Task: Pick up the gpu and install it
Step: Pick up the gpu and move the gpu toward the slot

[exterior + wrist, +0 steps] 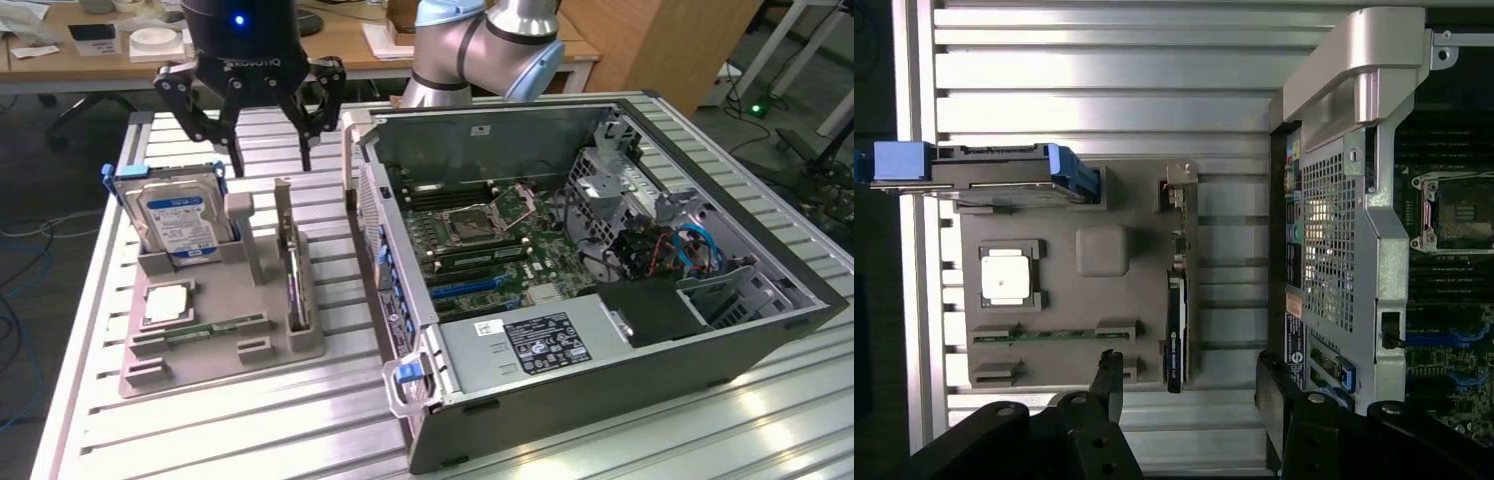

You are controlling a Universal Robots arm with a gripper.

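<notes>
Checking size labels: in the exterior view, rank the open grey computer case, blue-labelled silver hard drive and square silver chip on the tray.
1. computer case
2. hard drive
3. chip

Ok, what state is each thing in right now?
gpu, on edge in the holder, not picked up
hard drive, upright in the holder
cpu, flat in its recess
memory stick, lying in its slot
case, side open
tool, open, empty
</notes>
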